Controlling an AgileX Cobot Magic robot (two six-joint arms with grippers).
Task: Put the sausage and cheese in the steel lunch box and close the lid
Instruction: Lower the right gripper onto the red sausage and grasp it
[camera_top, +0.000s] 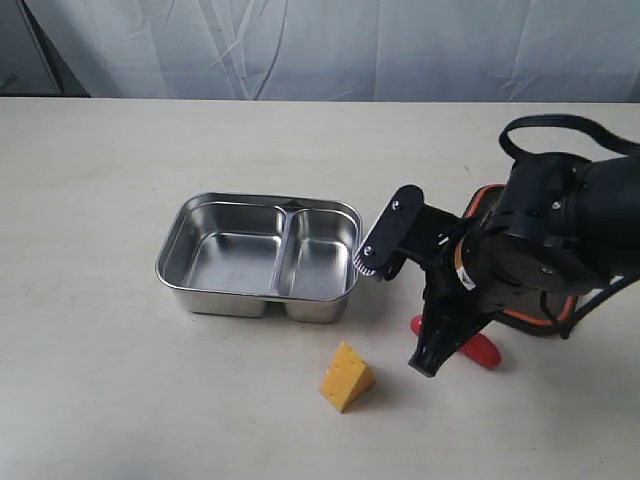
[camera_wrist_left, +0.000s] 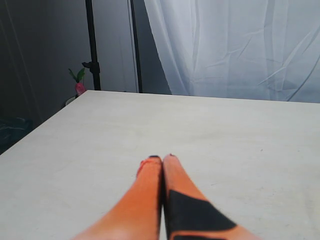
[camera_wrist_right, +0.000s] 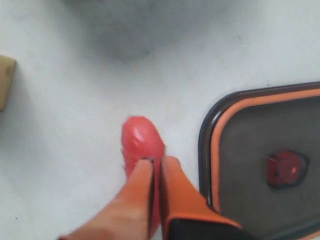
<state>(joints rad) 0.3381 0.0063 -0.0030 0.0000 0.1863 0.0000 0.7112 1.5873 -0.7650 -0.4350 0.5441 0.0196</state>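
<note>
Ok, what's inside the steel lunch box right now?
Nothing visible: both compartments of the steel lunch box show bare metal. The cheese and sausage lie outside it. Only a floor strip behind its near wall is hidden.

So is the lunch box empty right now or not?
Empty: both compartments of the steel lunch box show bare steel; the cheese and sausage are outside it, on the table.

V. shiny steel lunch box (camera_top: 230, 302), glossy sausage (camera_wrist_right: 142, 142), matt table (camera_top: 100, 380)
</note>
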